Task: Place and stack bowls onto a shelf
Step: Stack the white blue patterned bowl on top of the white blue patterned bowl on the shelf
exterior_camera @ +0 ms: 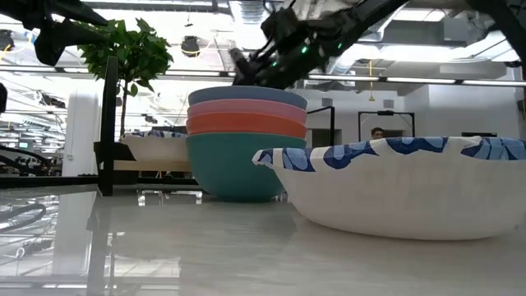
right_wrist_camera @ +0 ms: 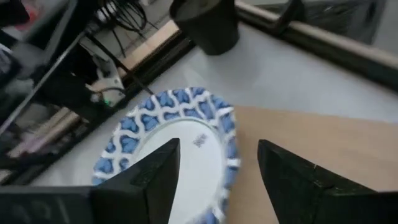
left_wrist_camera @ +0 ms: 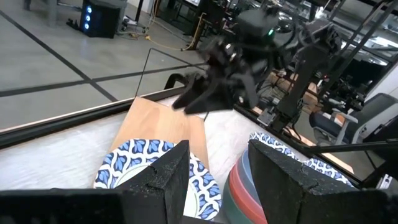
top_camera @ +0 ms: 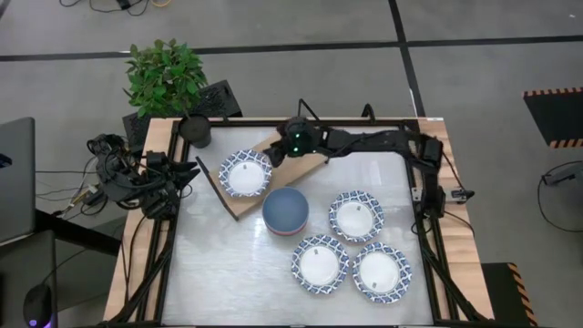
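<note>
Nearest me, three shallow blue-rimmed white bowls (top_camera: 356,216) lie apart on the pale tabletop (top_camera: 228,273). Just left stands a nested stack of plain deep bowls (top_camera: 286,210), blue on top. Farther left, a fourth patterned bowl (top_camera: 245,173) rests on the light-wood shelf board (top_camera: 301,164). My right gripper (right_wrist_camera: 217,165) hovers over it, fingers spread, empty. The left gripper (left_wrist_camera: 217,165) waits far left, open. I judge these bowls rigid, light and smooth: grip at the rim.

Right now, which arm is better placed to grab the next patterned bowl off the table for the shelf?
Right. The right gripper hangs open over the shelf beside the bowl there; three patterned bowls lie on its side. The left arm is folded at the table's edge.
</note>
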{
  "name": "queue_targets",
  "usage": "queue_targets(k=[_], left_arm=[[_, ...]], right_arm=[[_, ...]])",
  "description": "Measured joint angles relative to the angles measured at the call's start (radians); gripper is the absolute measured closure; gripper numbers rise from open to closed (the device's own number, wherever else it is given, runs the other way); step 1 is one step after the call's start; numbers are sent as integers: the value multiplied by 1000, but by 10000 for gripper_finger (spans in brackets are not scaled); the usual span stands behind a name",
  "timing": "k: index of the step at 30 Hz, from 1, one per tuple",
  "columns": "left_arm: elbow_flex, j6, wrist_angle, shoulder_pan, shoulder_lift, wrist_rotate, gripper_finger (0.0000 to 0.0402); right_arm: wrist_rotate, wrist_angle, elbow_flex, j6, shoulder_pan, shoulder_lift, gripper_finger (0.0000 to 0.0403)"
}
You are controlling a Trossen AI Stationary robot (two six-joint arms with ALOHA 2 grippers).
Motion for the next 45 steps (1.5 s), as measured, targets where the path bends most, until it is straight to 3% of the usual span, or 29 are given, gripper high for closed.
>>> queue_targets(k=[5, 10, 15, 18, 25, 32, 45], left_arm=[[0, 0, 0, 0, 0, 9, 251], [0, 0, 0, 0, 0, 37, 251], [0, 0, -4, 0, 0, 37, 251], [0, 0, -15, 0, 0, 38, 251], [0, -6, -27, 0, 0, 47, 251], [0, -7, -29, 0, 0, 44, 251], [0, -40, -29, 0, 0, 45, 251]], right_arm=[[66, -213, 0, -133, -9, -129, 164], [165, -568, 0, -191, 2, -276, 164], [360, -939, -14, -120, 53, -368, 165], [395, -1049, -84, -9, 109, -418, 165], [393, -1057, -373, 211, 247, -537, 165], [388, -1046, -607, 369, 256, -619, 165], [285, -893, -755, 365, 272, -721, 165]])
